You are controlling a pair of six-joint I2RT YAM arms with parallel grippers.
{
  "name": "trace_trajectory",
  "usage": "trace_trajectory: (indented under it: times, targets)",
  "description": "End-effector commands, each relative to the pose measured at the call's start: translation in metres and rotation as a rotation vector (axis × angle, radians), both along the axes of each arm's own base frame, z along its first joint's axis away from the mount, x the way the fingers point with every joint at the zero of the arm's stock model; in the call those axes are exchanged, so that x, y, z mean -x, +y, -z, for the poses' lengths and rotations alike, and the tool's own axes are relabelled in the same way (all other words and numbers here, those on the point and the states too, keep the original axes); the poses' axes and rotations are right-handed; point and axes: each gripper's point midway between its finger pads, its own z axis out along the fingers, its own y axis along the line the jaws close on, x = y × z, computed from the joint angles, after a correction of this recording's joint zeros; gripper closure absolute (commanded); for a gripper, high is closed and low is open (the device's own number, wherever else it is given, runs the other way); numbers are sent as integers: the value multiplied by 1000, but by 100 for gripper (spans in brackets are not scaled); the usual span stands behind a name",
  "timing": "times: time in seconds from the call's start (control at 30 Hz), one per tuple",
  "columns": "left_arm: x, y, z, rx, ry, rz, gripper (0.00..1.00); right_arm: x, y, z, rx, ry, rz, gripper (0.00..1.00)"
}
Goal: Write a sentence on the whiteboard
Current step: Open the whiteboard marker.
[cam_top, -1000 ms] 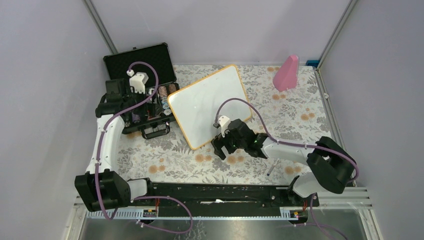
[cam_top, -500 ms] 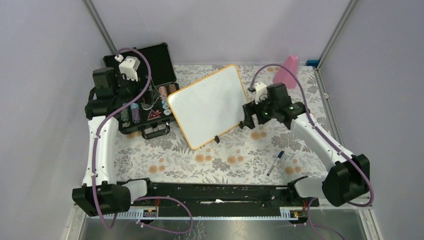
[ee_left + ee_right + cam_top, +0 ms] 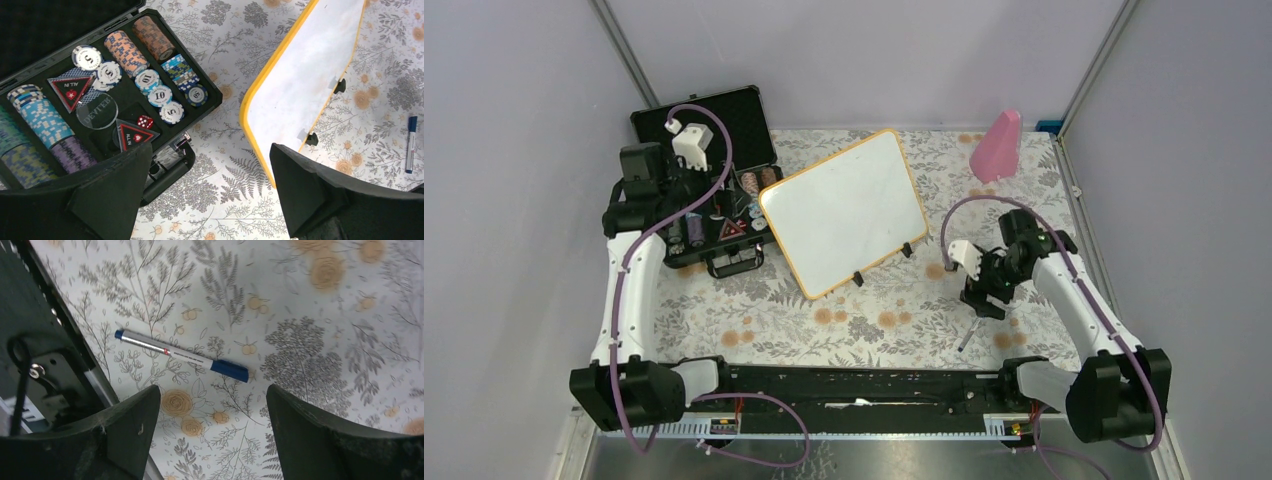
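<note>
The whiteboard lies tilted on the flowered cloth, mid-table, its white face blank. No blue sentence shows on it. It also shows in the left wrist view with its two black feet. A blue-capped marker lies on the cloth near the front right, and shows in the right wrist view. My right gripper is open and empty, hovering just above the marker. My left gripper is open and empty above the case's near edge.
An open black poker chip case with several chip stacks sits left of the board. A pink cone-shaped object stands at the back right. The arm base rail runs along the near edge.
My right arm swung from the board's near corner to its right edge, then down to the front right over the marker. My left arm shifted slightly over the case.
</note>
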Motion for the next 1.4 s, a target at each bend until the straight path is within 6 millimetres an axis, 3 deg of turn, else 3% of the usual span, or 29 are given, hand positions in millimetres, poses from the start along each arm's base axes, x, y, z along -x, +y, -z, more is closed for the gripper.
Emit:
trace_trajectory:
  times: [0.0,0.27,0.43,0.83,1.1,1.17,1.27,1.37]
  targets:
    - [-6,-11,-15,30,-47,53,1,10,-3,25,26,-20,-284,16]
    - [-8,-14,-9,37,-14,62,1,19,-2,67,55,-45,-442,19]
    - [-11,-19,-3,63,14,77,1,16,-1,82,85,-62,-487,23]
    - [-15,-23,-5,70,21,79,1,10,-1,110,171,-75,-510,50]
    - [-18,-27,-11,42,18,87,1,6,11,106,119,-6,-410,82]
    - [-19,-29,-9,31,31,87,1,3,16,103,99,-2,-380,86]
    - [-18,-31,-10,18,33,93,1,-7,28,90,41,-5,-309,99]
    - [-19,-31,-17,13,18,89,1,-19,49,66,-58,15,-190,100]
